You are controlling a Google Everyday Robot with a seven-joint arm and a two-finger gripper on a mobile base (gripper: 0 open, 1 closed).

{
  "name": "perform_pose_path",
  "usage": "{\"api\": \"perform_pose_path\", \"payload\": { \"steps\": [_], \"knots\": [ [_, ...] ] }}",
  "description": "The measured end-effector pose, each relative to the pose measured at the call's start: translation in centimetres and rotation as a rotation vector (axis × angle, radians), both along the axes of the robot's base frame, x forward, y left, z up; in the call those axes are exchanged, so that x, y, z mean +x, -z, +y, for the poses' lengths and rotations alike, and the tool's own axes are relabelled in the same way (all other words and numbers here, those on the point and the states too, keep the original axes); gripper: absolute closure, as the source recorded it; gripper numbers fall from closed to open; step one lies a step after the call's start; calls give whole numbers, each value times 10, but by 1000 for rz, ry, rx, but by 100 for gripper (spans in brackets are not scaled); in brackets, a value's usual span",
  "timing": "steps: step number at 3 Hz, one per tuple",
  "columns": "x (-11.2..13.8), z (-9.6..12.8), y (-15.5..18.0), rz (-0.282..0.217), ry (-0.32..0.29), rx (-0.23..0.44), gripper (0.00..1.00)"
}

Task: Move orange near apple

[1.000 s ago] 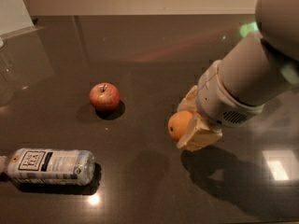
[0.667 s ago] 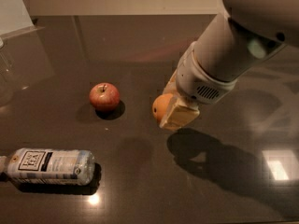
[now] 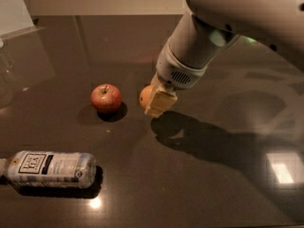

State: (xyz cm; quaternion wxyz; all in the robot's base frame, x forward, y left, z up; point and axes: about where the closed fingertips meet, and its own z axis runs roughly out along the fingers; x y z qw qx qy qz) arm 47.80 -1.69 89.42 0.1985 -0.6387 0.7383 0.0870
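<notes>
The red apple (image 3: pixel 106 98) with yellowish streaks and a short stem stands on the dark table (image 3: pixel 71 46) left of centre. The orange (image 3: pixel 145 96) shows in part, held between the tan fingers (image 3: pixel 160 102) of my gripper (image 3: pixel 153 99), just right of the apple with a small gap between them. The gripper is shut on the orange and holds it slightly above the table, with its shadow below right. My grey arm (image 3: pixel 228 27) reaches in from the upper right and its fingers hide part of the orange.
A plastic water bottle (image 3: pixel 50 169) with a white label lies on its side at the front left. A pale object (image 3: pixel 14 11) sits at the table's far left corner. The table's back edge (image 3: pixel 104 16) runs along the top.
My gripper has carried the orange leftward across the table, from well right of the apple to just beside it. The apple and bottle have not moved.
</notes>
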Motion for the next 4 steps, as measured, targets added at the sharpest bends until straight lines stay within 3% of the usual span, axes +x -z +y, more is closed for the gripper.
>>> {"api": "perform_pose_path", "payload": {
  "steps": [2,4],
  "knots": [
    [30,12,32,52,13,15,100],
    [35,32,44,78,-12,40,100]
  ]
}}
